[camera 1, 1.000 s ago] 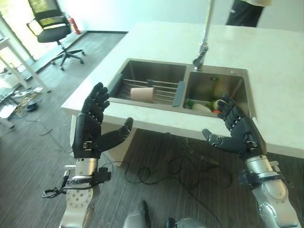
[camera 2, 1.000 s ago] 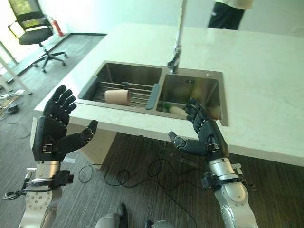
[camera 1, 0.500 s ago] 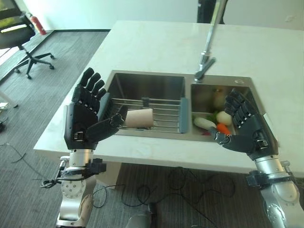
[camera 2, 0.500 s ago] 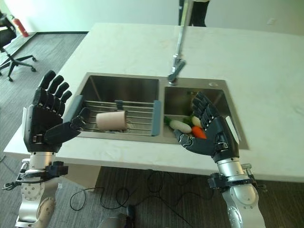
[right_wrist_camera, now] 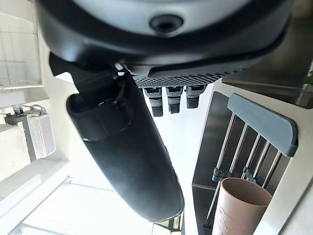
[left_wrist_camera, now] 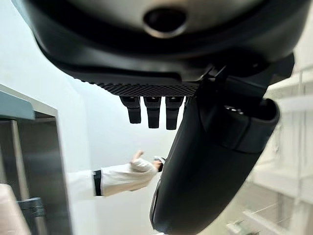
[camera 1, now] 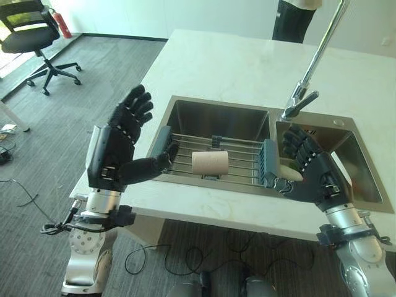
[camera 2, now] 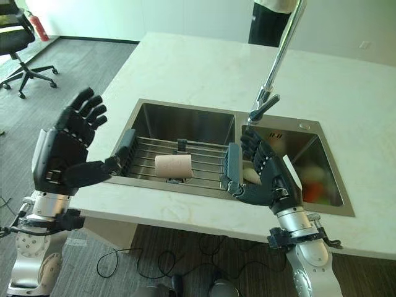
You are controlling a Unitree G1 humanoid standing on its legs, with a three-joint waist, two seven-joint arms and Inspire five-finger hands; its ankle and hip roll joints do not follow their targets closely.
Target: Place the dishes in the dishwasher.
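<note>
The right hand [camera 2: 267, 183] partly hides pale and orange items in the right sink basin [camera 2: 322, 162]. A beige cup [camera 1: 210, 163] lies sideways on the wire rack [camera 1: 244, 159]. Both hands, the left hand [camera 1: 119, 148] too, hover spread wide, empty, above the tabletop [camera 1: 229, 65].

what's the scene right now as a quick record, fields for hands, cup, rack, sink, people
left hand: left hand open, raised over the counter edge left of the sink, holding nothing
right hand: right hand open, raised in front of the right basin, holding nothing
cup: beige cup lying on its side on the rack
rack: wire rack spanning the left basin
sink: double steel sink, vegetables in the right basin, faucet behind it
person: person standing beyond the counter's far side
</note>
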